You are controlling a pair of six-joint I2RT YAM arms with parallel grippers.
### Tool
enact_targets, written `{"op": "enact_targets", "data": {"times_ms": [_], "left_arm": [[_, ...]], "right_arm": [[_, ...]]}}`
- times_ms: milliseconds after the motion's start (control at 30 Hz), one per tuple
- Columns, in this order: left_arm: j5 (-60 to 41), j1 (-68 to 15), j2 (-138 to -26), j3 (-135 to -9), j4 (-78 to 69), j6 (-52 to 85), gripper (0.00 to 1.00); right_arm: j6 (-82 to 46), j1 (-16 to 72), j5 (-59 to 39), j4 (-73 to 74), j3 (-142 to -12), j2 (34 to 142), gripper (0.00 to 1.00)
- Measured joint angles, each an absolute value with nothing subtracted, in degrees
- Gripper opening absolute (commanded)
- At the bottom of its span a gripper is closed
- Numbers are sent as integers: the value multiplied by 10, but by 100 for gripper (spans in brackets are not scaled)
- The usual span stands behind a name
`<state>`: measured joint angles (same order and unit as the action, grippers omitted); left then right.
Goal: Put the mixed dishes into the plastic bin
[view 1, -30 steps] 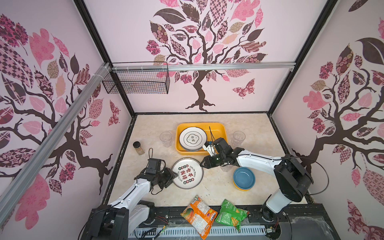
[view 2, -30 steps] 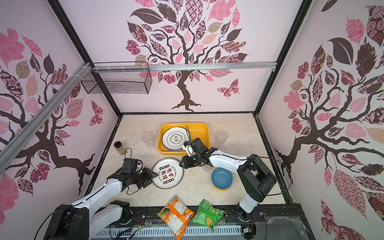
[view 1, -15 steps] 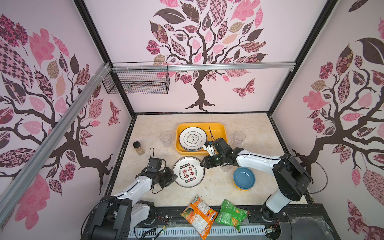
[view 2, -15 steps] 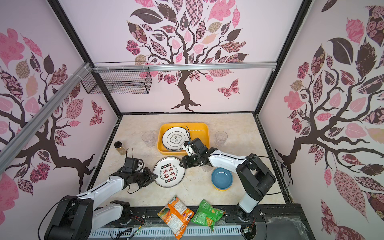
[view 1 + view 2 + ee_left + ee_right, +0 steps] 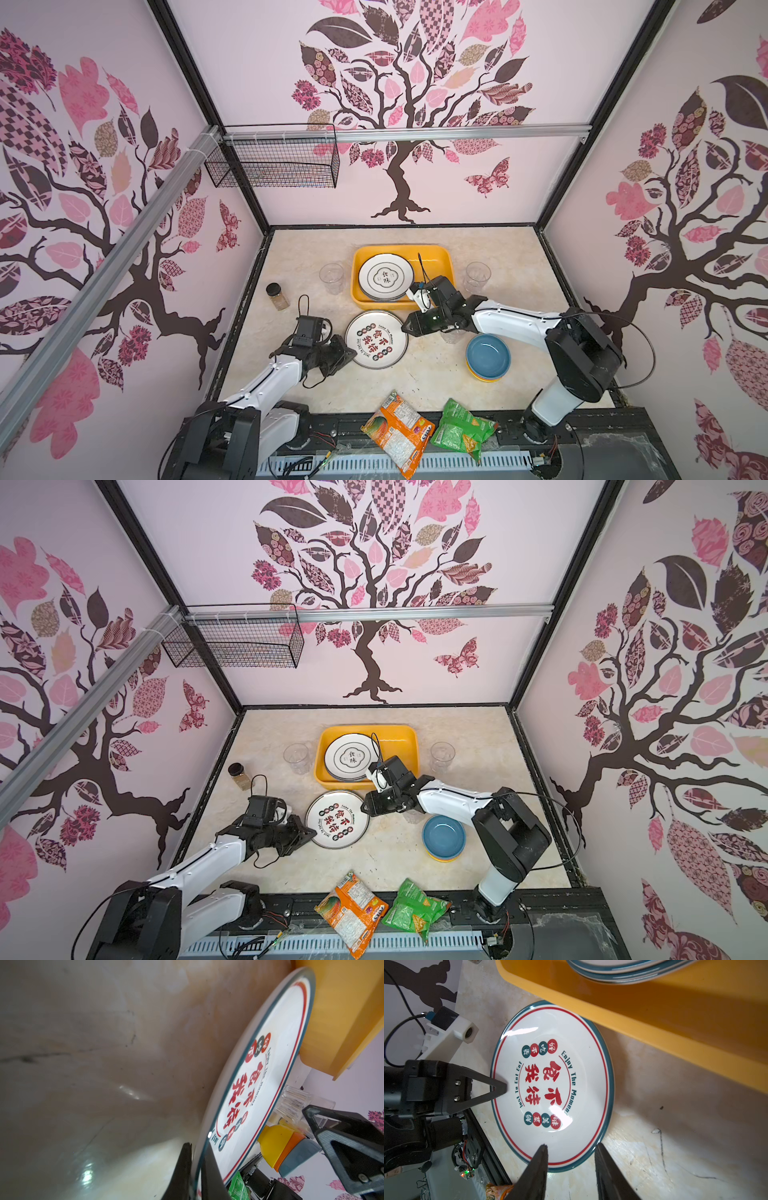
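left end effector (image 5: 348, 354) clenched on plate (image 5: 376, 339) rim | right end effector (image 5: 571, 1147) parted at opposite rim | plate on table (image 5: 436, 374), just beside bin (image 5: 444, 258) | risk: shallow one-edge pinch, plate may slip on lift

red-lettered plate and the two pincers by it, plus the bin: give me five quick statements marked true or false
1. The left pincer is shut on the rim of the red-lettered plate. True.
2. The red-lettered plate lies inside the yellow bin. False: it is outside, just in front of the bin's near wall.
3. The right pincer is open at that plate's edge, on the side away from the left pincer. True.
4. The blue bowl sits in the bin. False: it tops other bowls out on the table, right of the plate.
5. The bin holds white plates. True.
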<state>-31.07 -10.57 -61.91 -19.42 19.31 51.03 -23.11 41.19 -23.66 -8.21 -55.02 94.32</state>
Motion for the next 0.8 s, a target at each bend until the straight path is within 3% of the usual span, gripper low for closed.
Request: {"op": "enact_targets", "data": {"times_ms": [800], "left_arm": [[-332,-109,-435,-288,390,512,0]], "right_arm": [[-253,390,-191,-88,-552,897,46]]}}
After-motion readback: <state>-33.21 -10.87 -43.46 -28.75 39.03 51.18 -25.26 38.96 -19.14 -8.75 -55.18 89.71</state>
